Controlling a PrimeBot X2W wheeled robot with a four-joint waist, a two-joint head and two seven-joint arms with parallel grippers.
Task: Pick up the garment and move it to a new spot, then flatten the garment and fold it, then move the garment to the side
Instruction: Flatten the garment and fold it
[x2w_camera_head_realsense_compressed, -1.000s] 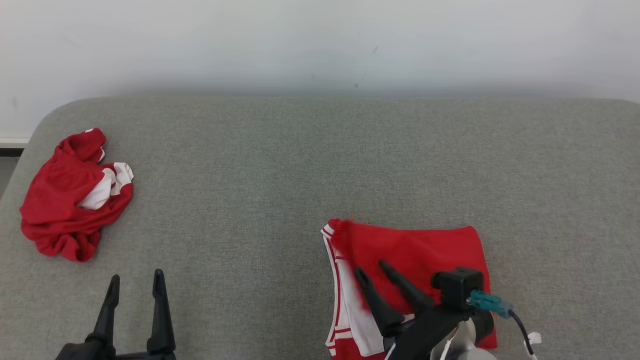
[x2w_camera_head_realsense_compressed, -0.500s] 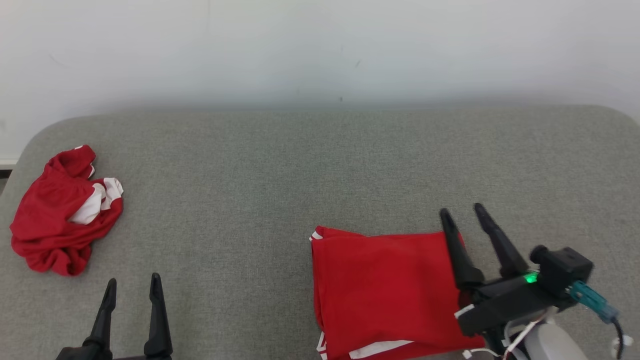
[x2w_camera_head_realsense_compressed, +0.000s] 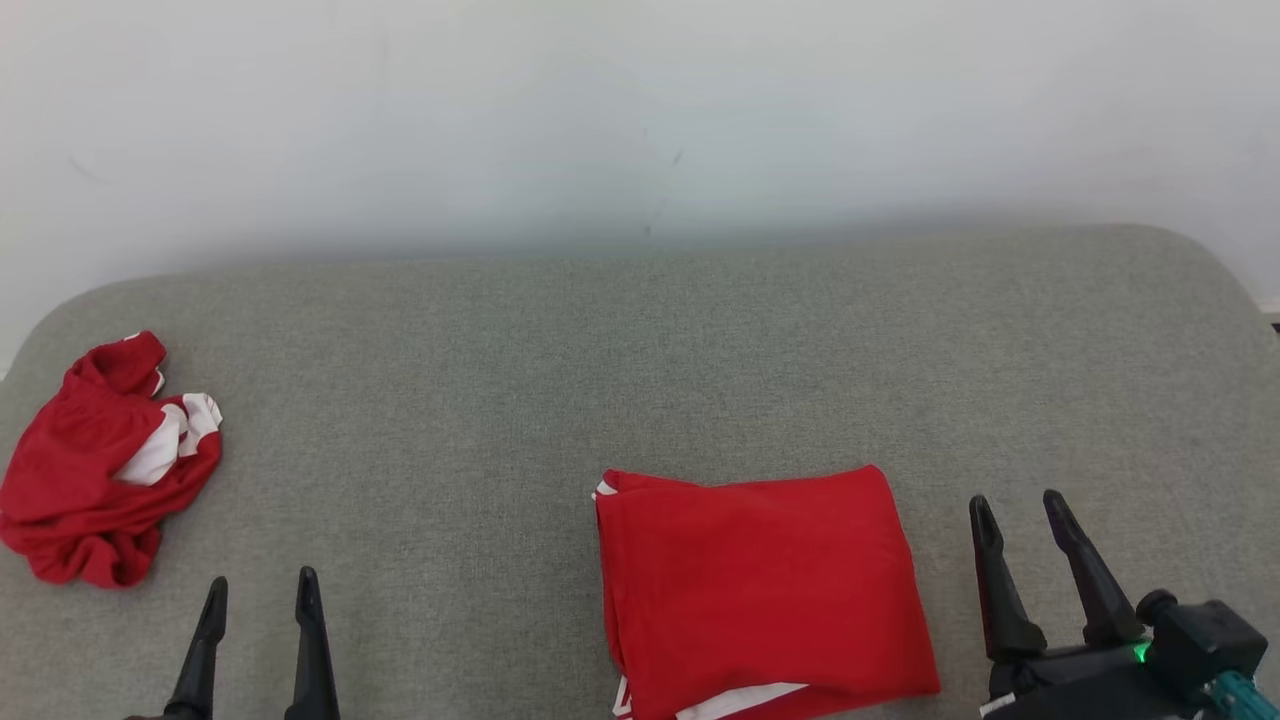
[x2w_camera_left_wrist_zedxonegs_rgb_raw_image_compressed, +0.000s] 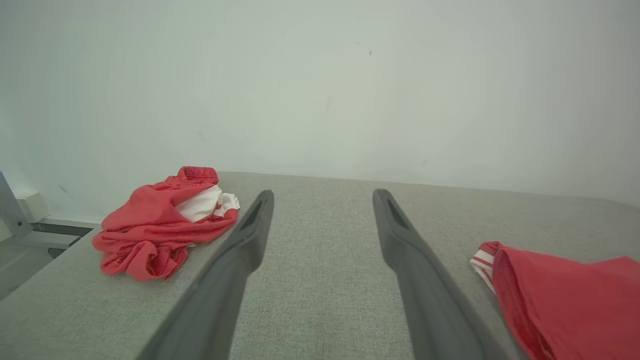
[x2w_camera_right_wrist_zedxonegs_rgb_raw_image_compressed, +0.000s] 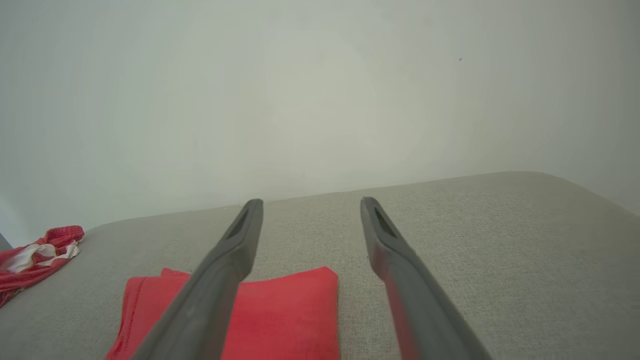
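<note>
"Where has the garment ended up?"

"The folded garment (x2w_camera_head_realsense_compressed: 760, 590) lies flat on the grey tabletop (x2w_camera_head_realsense_compressed: 640, 350), a tidy red rectangle. A bit of white trim shows along its near edge, and some striped trim at its far left corner."

"And is either arm on it?"

"No. The right gripper (x2w_camera_head_realsense_compressed: 1015, 498) is just to the right of the folded garment, clear of the cloth. Its two dark fingers are spread wide with nothing between them."

"What about the other one?"

"The left gripper (x2w_camera_head_realsense_compressed: 262, 578) is well off to the left of the folded garment, low by the near edge. It is spread wide too, and it is empty."

"Anything else lying about?"

"A crumpled garment (x2w_camera_head_realsense_compressed: 100, 470), red with white patches, sits in a heap far to the left of the folded garment, further out than the left gripper. Beyond the folded garment, past the bare grey cloth, there's a plain pale wall (x2w_camera_head_realsense_compressed: 640, 100)."
</note>
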